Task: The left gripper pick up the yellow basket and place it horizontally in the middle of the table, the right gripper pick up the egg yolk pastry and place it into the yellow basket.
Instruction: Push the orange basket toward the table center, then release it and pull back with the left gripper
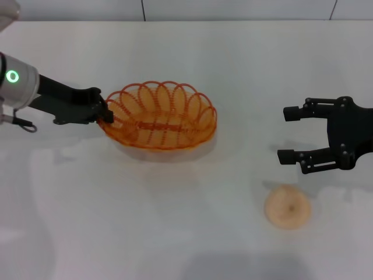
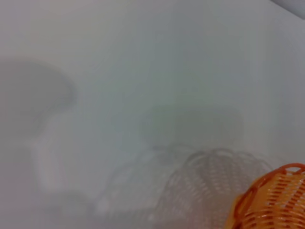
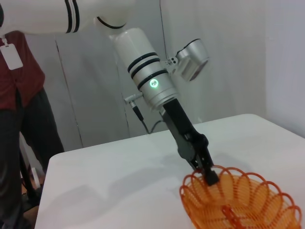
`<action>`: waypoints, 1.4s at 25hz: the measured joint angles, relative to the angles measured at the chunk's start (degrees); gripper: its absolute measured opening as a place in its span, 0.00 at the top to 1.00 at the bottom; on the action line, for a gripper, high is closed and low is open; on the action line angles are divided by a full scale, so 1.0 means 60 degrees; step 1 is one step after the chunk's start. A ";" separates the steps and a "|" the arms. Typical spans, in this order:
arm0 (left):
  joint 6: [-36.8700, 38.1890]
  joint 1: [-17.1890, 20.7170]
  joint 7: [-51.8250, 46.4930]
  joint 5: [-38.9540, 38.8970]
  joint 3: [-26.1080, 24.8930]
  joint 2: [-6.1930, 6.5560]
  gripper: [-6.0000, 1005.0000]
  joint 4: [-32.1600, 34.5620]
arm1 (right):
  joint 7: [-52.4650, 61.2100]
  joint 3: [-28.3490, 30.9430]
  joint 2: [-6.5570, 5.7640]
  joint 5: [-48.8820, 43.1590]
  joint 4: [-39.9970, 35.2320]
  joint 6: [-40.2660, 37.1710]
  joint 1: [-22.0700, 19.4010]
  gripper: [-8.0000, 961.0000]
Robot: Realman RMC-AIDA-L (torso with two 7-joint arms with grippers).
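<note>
The left gripper [image 1: 106, 114] has its jaws clenched on the left rim of the yellow basket [image 1: 160, 116], which sits tilted toward the middle of the white bench [image 1: 186, 52]. The right gripper [image 1: 287, 134] hovers at the right with jaws spread wide, gripping nothing. The egg yolk pastry [image 1: 287, 206] lies on the bench just below those jaws, well apart from the basket.
</note>
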 joint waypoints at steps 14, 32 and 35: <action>-0.0659 -0.0324 0.0248 -0.0125 0.0000 -0.0246 0.91 -0.0736 | -0.0027 0.0001 0.0000 0.0000 0.0017 -0.0183 0.0010 0.11; -0.0983 -0.0332 0.0333 -0.0299 0.0000 -0.0317 0.90 -0.1011 | -0.0042 -0.0039 0.0000 0.0001 0.0016 -0.0269 0.0015 0.11; -0.0983 -0.0332 0.0335 -0.0299 0.0000 -0.0314 0.90 -0.1032 | -0.0043 -0.0021 0.0000 0.0001 0.0016 -0.0308 0.0015 0.11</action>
